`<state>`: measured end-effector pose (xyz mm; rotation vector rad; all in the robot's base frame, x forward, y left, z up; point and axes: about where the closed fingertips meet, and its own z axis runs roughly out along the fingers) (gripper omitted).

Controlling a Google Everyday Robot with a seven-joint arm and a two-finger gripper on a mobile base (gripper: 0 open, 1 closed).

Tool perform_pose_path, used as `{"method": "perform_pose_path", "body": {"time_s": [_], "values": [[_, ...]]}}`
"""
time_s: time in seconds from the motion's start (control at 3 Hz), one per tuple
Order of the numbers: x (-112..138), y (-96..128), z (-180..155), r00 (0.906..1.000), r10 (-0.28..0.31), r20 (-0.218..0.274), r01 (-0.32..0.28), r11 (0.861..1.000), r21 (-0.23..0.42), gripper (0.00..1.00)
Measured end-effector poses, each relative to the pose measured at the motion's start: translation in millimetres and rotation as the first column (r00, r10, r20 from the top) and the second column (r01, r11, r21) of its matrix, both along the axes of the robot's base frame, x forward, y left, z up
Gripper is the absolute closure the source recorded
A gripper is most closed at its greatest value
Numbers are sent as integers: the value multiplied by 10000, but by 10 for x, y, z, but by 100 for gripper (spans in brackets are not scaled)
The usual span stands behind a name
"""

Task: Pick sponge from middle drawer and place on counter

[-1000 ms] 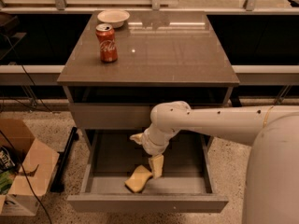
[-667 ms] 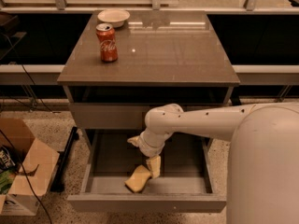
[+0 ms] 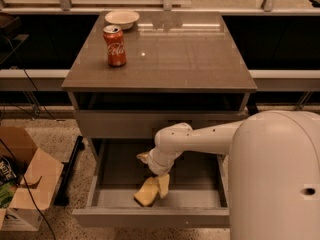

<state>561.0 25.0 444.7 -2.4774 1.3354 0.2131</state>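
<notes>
The middle drawer (image 3: 116,170) stood pulled out under the desk (image 3: 170,59), because the sponge (image 3: 146,193) was to be taken from inside it. The sponge lay near the front wall, at about 6 o'clock of the drawer floor. One end was raised a little, as if it leaned on something. My claw (image 3: 162,186) hung down into the drawer, just beside the sponge at its 2 o'clock side and perhaps touching it. I held the wrist steep so that the claw could reach down into the drawer. The claw was fully open and did not yet hold the sponge.

The cola can (image 3: 115,45) stood at 10 o'clock of the desk and the bowl (image 3: 122,19) at 11 o'clock, so the middle and the right side offered room for putting the sponge down.

Compared with one second before, the claw had come lower and closer to the sponge. My body filled more of the 4 o'clock corner. The sponge, can and bowl had not moved.
</notes>
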Motion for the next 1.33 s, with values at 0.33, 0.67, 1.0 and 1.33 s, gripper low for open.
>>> {"method": "perform_pose_path", "body": {"time_s": [0.33, 0.67, 1.0, 1.33], "values": [[-29, -10, -196, 9996, -296, -45, 296, 9996, 36, 0], [-21, -45, -362, 9983, -559, -168, 559, 9984, -1, 0], [-33, -72, -570, 9967, -639, -490, 630, 9978, -207, 0], [-97, -7, -805, 9949, -425, -919, 366, 9972, -655, 0]]}}
